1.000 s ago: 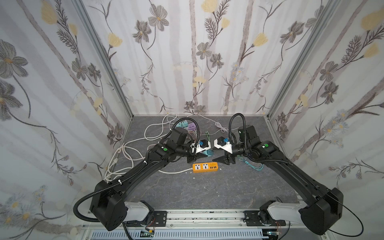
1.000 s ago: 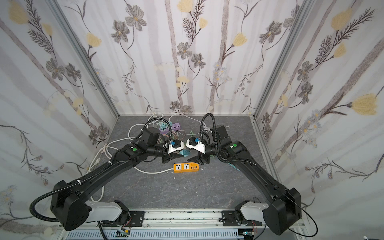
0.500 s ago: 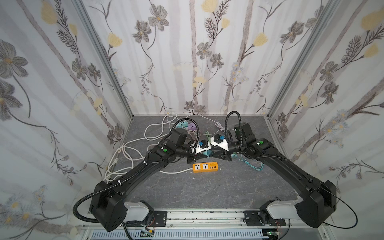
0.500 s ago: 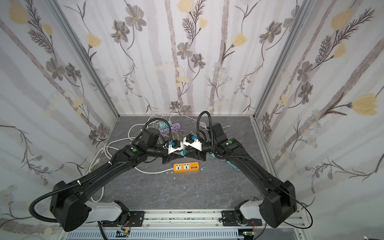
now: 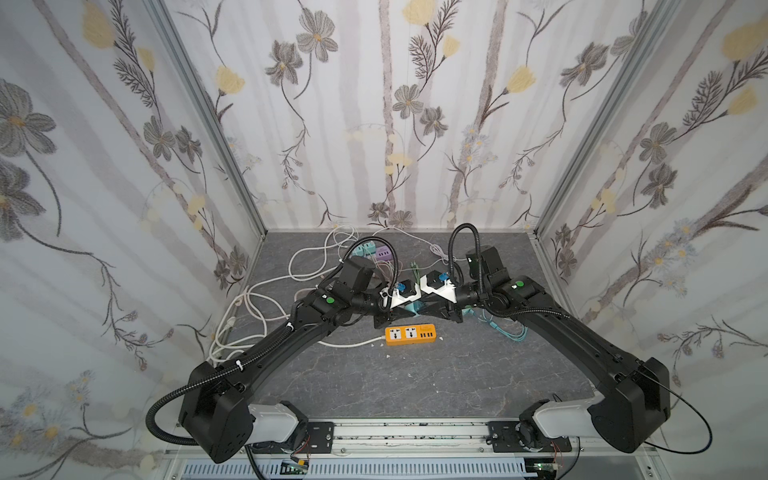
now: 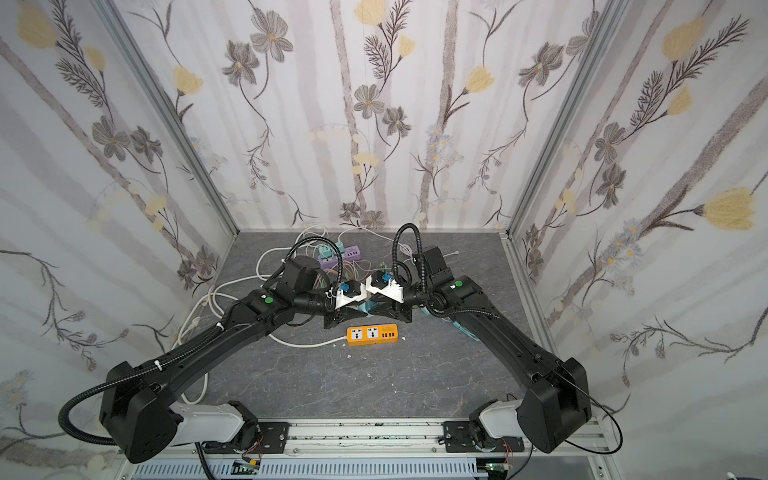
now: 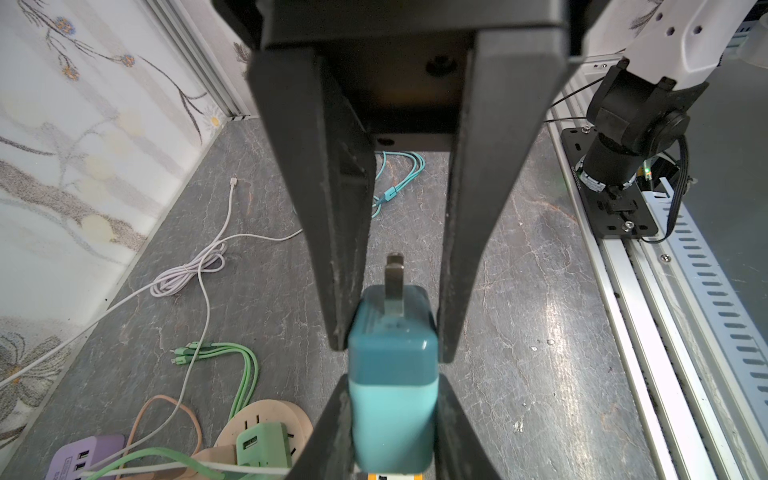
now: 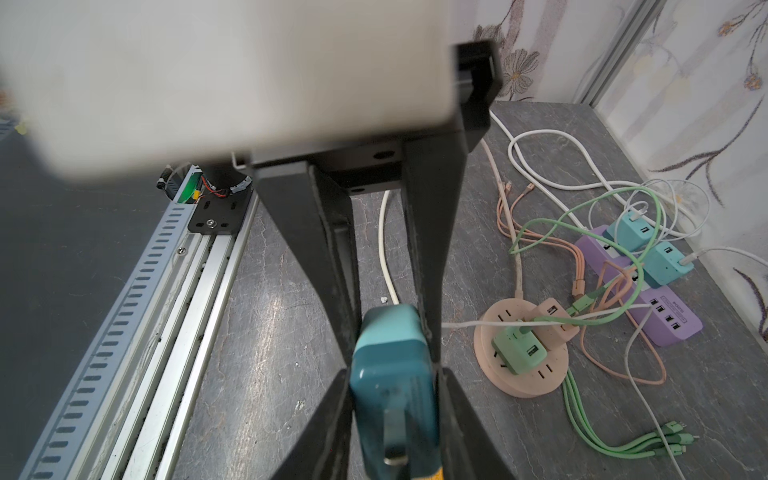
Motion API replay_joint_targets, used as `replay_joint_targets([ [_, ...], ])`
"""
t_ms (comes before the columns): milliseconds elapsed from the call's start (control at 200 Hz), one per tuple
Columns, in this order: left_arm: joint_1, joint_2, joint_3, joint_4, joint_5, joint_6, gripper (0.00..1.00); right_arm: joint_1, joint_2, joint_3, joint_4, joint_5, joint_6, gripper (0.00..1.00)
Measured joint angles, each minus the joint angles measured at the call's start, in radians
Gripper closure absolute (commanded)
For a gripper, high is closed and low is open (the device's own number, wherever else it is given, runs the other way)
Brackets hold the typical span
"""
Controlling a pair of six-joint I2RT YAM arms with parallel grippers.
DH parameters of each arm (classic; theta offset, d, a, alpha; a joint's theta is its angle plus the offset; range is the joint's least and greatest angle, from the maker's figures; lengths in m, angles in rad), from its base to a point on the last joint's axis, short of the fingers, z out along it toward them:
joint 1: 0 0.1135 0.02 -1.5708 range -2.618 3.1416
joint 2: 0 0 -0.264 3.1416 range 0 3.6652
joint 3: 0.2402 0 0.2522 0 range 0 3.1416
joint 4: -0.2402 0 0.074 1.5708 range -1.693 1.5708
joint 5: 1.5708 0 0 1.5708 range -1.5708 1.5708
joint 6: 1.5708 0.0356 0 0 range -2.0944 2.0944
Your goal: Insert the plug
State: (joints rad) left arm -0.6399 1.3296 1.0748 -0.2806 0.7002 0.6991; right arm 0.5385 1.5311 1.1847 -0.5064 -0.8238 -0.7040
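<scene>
Left wrist view: the left gripper (image 7: 391, 384) is clamped on the teal plug (image 7: 392, 361), pinching the flat sides of its paler rear end.
Right gripper: the right gripper (image 8: 395, 380) is closing on the same body at the prong end, from the opposite direction, so both arms can grip it together.
Plug position: lifted off the table (image 5: 374, 386), between the two wrists, close to the orange power strip (image 5: 410, 334) and apparently over its far side.
Prongs: a metal blade (image 7: 395, 286) points toward the right gripper's palm, roughly level rather than downward.
Handling: probably light and rigid, with a smooth plastic shell. Its rounded edges could slip or twist under a narrow pinch.
Where to hold: best judged across the broad flat faces, mid-body and clear of the blades, so they can turn toward the strip's sockets.
Risk: fingers crowding the blade end could block insertion.
</scene>
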Motion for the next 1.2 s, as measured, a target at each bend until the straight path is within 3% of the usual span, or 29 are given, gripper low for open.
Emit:
replay_joint_targets([
  [215, 0.000, -0.001, 0.000, 0.004, 0.007, -0.003, 1.00, 0.000, 0.007, 0.002, -0.011, 0.007, -0.010, 0.70],
  [345, 0.000, 0.000, 0.000, -0.002, 0.010, -0.009, 1.00, 0.000, 0.003, 0.002, -0.018, 0.007, -0.034, 0.92],
  [385, 0.000, 0.000, 0.000, -0.002, 0.012, -0.010, 0.83, 0.000, -0.001, 0.002, -0.021, 0.008, -0.037, 1.00],
  [425, 0.001, -0.002, -0.005, 0.009, 0.018, -0.012, 0.50, -0.002, -0.009, 0.002, -0.022, 0.011, -0.035, 1.00],
  [450, 0.006, -0.007, -0.013, 0.027, 0.024, -0.018, 0.37, -0.002, -0.015, -0.001, -0.019, 0.013, -0.026, 1.00],
  [590, 0.077, -0.063, -0.083, 0.182, 0.034, -0.186, 0.09, -0.039, -0.061, -0.016, 0.080, -0.007, 0.138, 1.00],
  [750, 0.113, -0.105, -0.031, 0.353, -0.025, -0.512, 0.09, -0.066, -0.117, -0.069, 0.346, -0.022, 0.393, 1.00],
  [949, 0.123, -0.074, -0.036, 0.613, -0.019, -0.909, 0.15, -0.060, -0.125, -0.095, 0.658, 0.062, 0.749, 1.00],
  [1199, 0.186, -0.014, 0.006, 0.747, 0.159, -1.119, 0.21, -0.042, -0.107, -0.102, 0.910, 0.035, 1.030, 1.00],
])
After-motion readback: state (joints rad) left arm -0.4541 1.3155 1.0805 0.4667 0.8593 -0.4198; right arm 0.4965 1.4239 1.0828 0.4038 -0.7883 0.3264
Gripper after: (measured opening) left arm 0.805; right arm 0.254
